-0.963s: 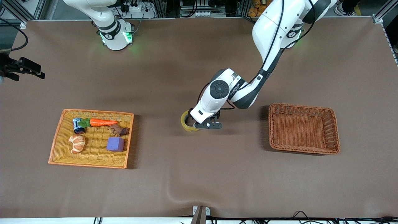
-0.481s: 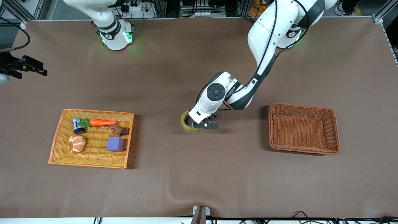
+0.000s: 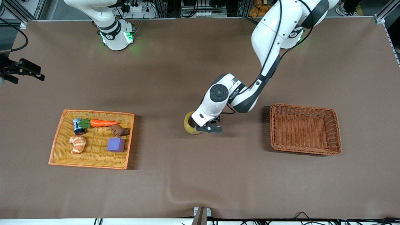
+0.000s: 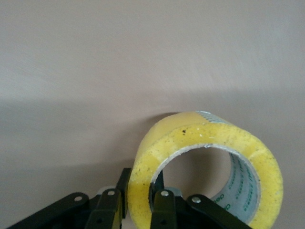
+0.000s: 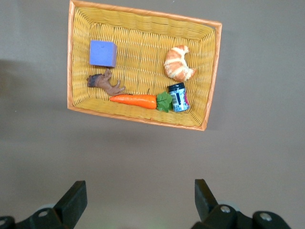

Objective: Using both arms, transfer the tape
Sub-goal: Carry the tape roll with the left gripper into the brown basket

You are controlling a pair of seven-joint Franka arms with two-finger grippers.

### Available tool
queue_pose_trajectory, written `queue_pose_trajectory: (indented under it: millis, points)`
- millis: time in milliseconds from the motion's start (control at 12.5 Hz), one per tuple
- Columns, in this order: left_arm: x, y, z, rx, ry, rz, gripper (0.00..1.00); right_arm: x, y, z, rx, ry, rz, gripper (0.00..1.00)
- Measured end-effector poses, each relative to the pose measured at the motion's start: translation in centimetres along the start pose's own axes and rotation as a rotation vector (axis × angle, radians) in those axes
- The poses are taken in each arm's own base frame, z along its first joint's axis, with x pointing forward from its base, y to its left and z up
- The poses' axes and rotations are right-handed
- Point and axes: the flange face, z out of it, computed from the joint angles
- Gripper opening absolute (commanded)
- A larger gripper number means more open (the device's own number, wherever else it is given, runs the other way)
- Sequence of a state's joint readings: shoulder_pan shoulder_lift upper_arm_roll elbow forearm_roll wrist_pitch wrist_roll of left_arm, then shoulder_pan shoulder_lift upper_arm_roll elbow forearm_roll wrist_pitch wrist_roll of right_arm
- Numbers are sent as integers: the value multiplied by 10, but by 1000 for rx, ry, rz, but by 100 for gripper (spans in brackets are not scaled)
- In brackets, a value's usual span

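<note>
From my station I find the left gripper (image 3: 200, 128) at mid-table, well clear of every edge, its two fingers clamped on the wall of the tape (image 4: 205, 169), one inside the hole and one outside; the roll is flat, its hole facing up, and I cannot tell whether it has left the table. The right gripper (image 5: 138, 200) waits with fingers wide apart, high over the right arm's end of the table, the yellow tray (image 3: 56, 147) in its wrist view. I judge the pick made and the carry to the brown basket (image 3: 336, 131), which holds nothing, outstanding.
</note>
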State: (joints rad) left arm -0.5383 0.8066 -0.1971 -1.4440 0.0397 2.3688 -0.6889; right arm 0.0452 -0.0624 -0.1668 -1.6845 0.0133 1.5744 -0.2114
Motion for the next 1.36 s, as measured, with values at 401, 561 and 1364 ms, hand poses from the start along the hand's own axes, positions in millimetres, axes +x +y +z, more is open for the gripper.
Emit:
queue_pose_trajectory:
  millis: [401, 561, 1364]
  points:
    - [62, -89, -156, 54, 28, -75, 0, 21, 0, -10, -17, 28, -7, 100]
    - [67, -125, -172, 78, 28, -90, 0, 23, 0, -10, -18, 28, -10, 100]
    - [47, -405, -155, 142, 35, 191, 0, 25, -3, -8, -18, 23, -18, 100]
